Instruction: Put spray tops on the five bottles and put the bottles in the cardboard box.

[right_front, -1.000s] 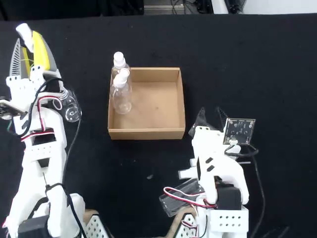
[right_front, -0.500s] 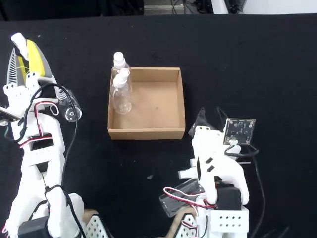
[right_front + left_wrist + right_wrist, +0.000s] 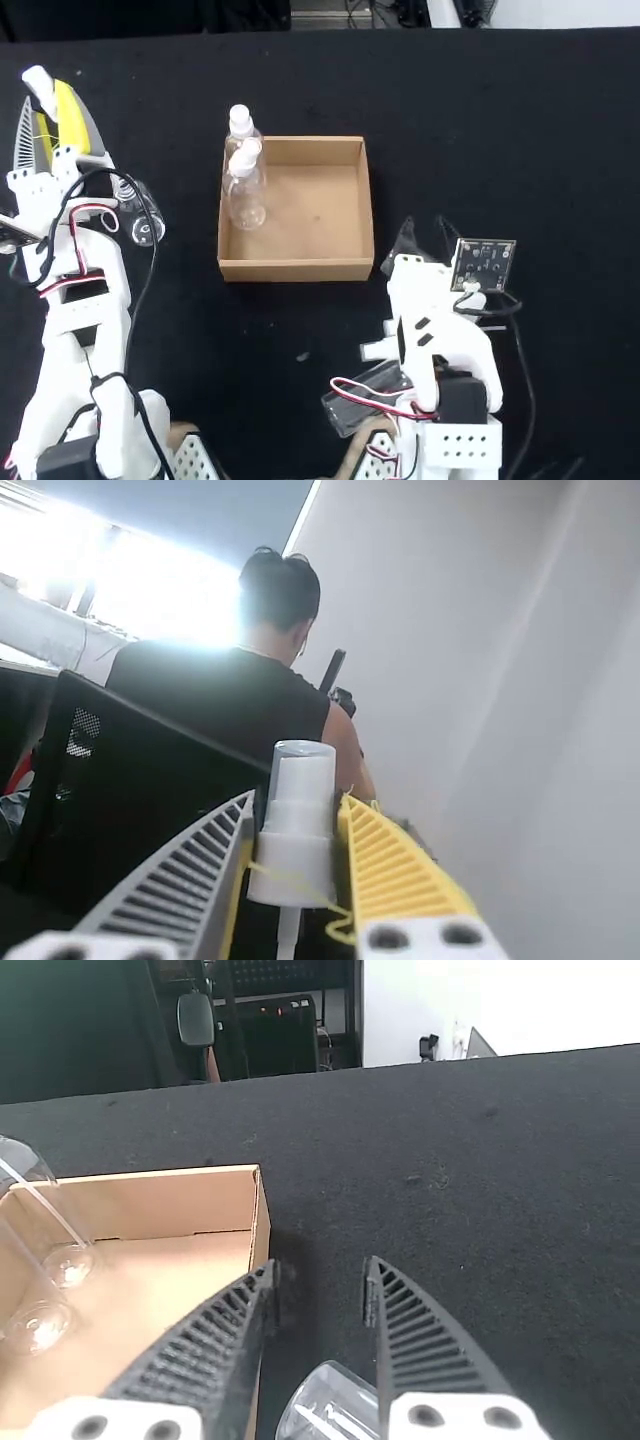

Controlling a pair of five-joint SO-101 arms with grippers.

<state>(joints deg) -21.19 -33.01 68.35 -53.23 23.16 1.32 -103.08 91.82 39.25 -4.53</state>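
My left gripper [image 3: 45,92] is raised at the far left of the table, shut on a white spray top [image 3: 298,830] held between its grey and yellow fingers. Beside that arm stands a clear bottle [image 3: 140,215] with an open neck. The cardboard box [image 3: 340,150] sits mid-table, and two capped bottles [image 3: 245,190] [image 3: 240,123] stand along its left wall. My right gripper [image 3: 318,1268] is just right of the box's near corner. Its fingers are empty, above a clear open bottle [image 3: 325,1408], whose rim shows low between them.
The box's floor [image 3: 150,1290] is bare on its right side. Black cloth covers the table, with free room behind and to the right of the box. A clear plastic piece [image 3: 362,395] lies by the right arm's base.
The left gripper shifted slightly left and toward the near edge with the spray top. The right arm has not moved.
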